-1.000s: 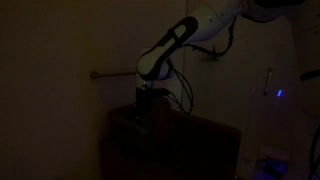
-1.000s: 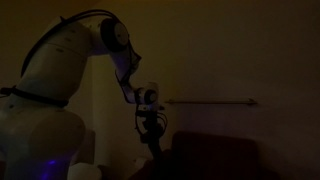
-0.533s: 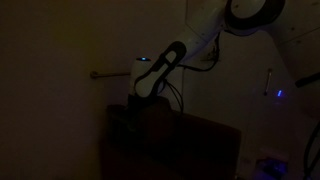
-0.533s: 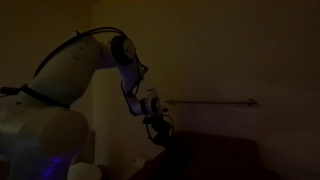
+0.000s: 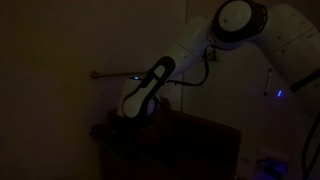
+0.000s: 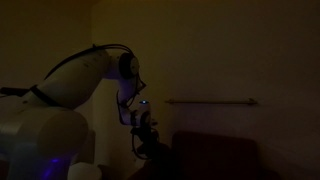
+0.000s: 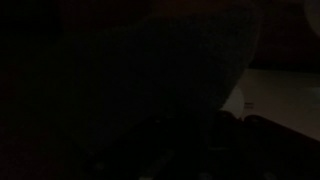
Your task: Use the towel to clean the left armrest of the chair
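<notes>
Very dark. Arm (image 5: 175, 60) reaches down w/ gripper (image 6: 146, 148) at chair (image 5: 190, 148) left top edge; jaws together, can't tell if anything's held.

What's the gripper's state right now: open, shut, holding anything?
Gripper: closed. The views are too dark to tell whether it holds anything.

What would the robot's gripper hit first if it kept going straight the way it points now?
Most likely the broad, flat-topped armrest of the large boxy dark brown armchair, just under the downward-pointing gripper. It is too dark to tell whether they already touch.
</notes>
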Controlling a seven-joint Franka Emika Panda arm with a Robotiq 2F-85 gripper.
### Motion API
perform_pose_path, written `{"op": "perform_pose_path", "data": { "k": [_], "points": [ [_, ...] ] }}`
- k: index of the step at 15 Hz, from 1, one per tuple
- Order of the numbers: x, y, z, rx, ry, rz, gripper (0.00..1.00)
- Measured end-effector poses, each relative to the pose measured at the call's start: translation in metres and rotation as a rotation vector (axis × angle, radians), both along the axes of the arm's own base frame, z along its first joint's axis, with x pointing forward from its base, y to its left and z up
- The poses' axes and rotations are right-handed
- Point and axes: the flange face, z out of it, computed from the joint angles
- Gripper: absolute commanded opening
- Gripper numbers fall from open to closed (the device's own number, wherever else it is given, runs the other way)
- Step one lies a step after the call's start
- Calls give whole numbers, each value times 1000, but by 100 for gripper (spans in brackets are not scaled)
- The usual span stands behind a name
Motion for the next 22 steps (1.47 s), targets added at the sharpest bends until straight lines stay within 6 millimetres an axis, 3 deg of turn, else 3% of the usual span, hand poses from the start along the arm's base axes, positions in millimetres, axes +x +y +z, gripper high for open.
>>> {"op": "perform_pose_path", "data": {
  "k": [3, 7, 9, 12, 15, 17, 20, 22],
  "points": [
    [-33, 13, -38, 95, 135, 36, 6],
    [-93, 3, -75, 199, 360, 5, 6],
    [-124, -7, -86, 235, 465, -49, 6],
    [-163, -21, -86, 261, 571, -135, 6],
    [-189, -37, -68, 252, 615, -191, 6],
    [-193, -49, -45, 222, 615, -194, 6],
    [-178, -74, 6, 113, 562, -182, 6],
    [-158, -90, 51, 19, 480, -174, 6]
  ]
}}
